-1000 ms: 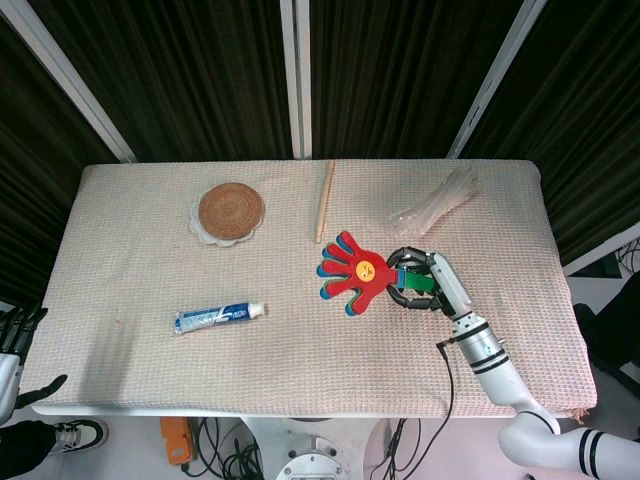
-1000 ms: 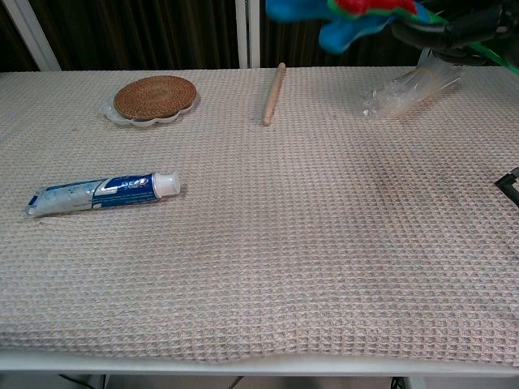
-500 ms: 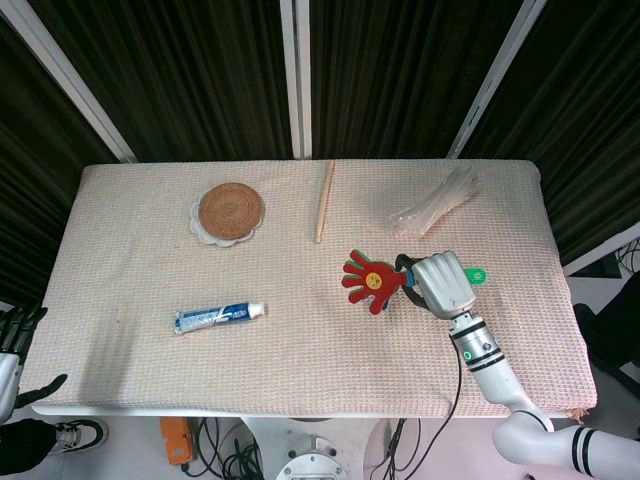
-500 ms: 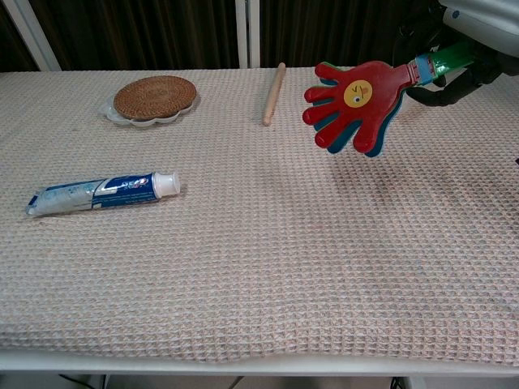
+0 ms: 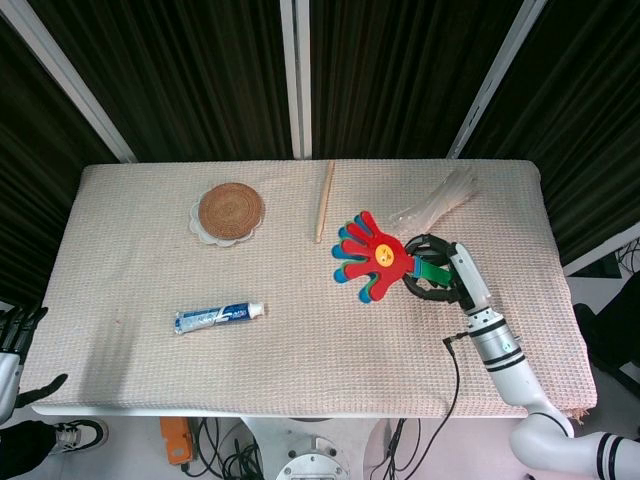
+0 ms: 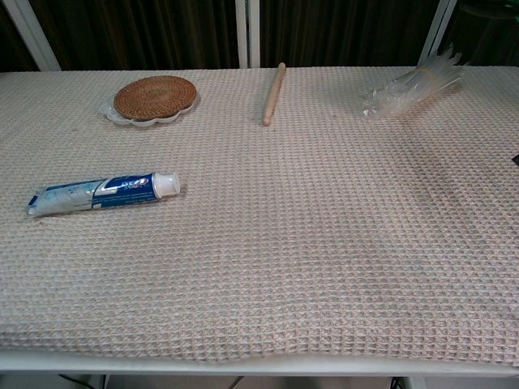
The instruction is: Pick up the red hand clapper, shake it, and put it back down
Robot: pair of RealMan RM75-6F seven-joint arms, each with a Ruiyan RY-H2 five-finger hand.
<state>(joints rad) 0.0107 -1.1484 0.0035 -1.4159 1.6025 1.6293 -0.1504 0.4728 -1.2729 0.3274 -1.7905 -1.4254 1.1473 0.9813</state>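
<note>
The red hand clapper, with blue and green layers behind it and a yellow face, is held above the right half of the table in the head view. My right hand grips its green handle, and the clapper's palm points left and up. Neither the clapper nor the right hand shows in the chest view. My left hand hangs off the table's near left corner, its fingers apart and holding nothing.
A toothpaste tube lies at the front left. A woven coaster on a white dish, a wooden stick and a clear plastic bundle lie along the back.
The right hand has swung the clapper up again: half a second ago it was in the upper right of the chest view, now it is above that frame. The left hand has not moved.
</note>
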